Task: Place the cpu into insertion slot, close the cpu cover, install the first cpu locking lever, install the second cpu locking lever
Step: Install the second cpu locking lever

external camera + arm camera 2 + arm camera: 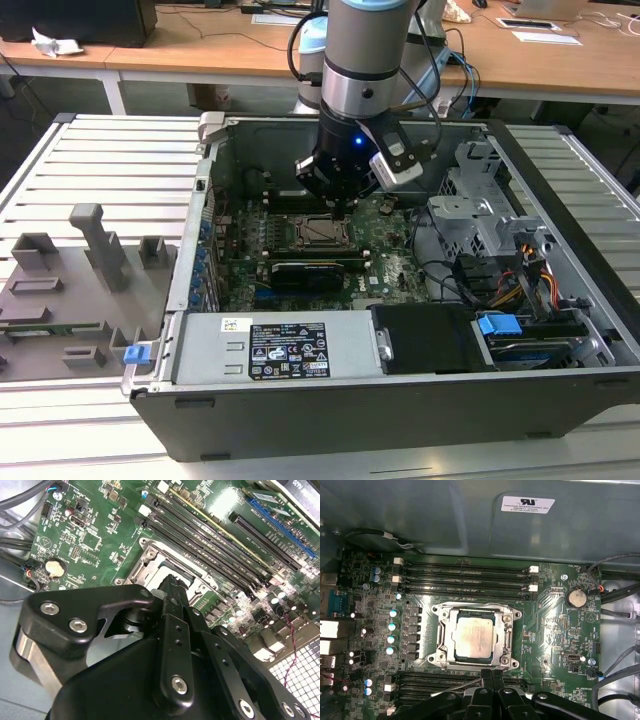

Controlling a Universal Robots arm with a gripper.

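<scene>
With the cpu seated under the closed cpu cover, the clenched, empty gripper seems to work at a locking lever, needing a precise sideways push.

The cpu lies in the insertion slot, on the motherboard inside the computer case.

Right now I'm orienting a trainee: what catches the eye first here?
The gripper, fingers together, hangs over the motherboard inside the open computer case. Just beyond its tips the cpu lies in the insertion slot, with the cpu cover framing it. A grey fixture tray sits at the exterior view's left.
</scene>
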